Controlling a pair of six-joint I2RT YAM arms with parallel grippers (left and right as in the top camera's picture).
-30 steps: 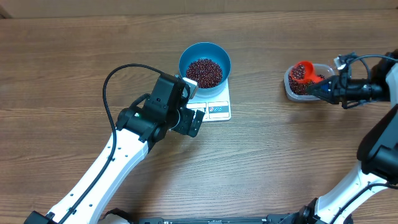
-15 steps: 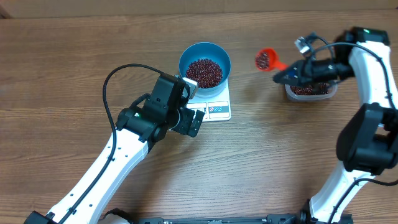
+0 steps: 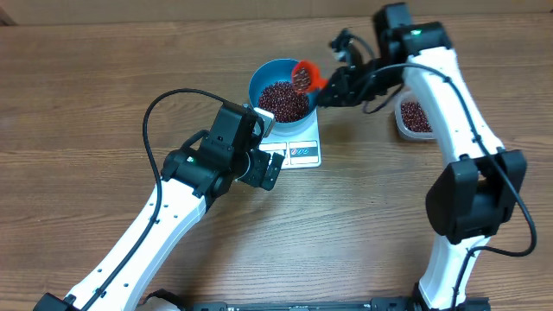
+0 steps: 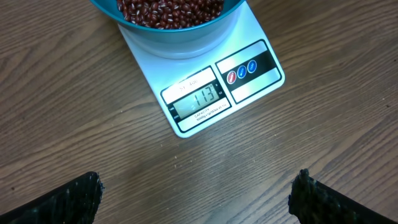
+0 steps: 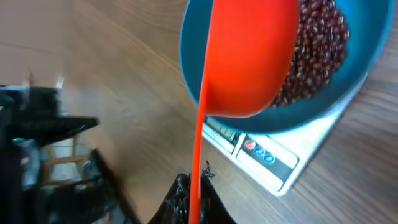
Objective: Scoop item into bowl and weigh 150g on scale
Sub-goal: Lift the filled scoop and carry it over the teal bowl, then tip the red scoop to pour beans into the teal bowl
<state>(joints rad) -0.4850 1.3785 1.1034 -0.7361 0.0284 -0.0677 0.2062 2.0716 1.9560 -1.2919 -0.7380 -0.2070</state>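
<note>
The right end effector (image 3: 331, 89) is clamped on the handle of an orange-red plastic scoop (image 3: 303, 75), which is over the rim of the round deep blue plastic bowl (image 3: 259, 76). Small dark red-brown beans (image 3: 283, 101) fill that bowl, which sits on the flat white rectangular scale (image 4: 199, 78) reading 113. The left end effector (image 4: 198, 202) gapes wide and empty above the wooden worktop (image 3: 86, 104).

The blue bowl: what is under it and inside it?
Under the bowl lies the scale, its far part covered. Inside: beans, hiding the bowl's floor.
</note>
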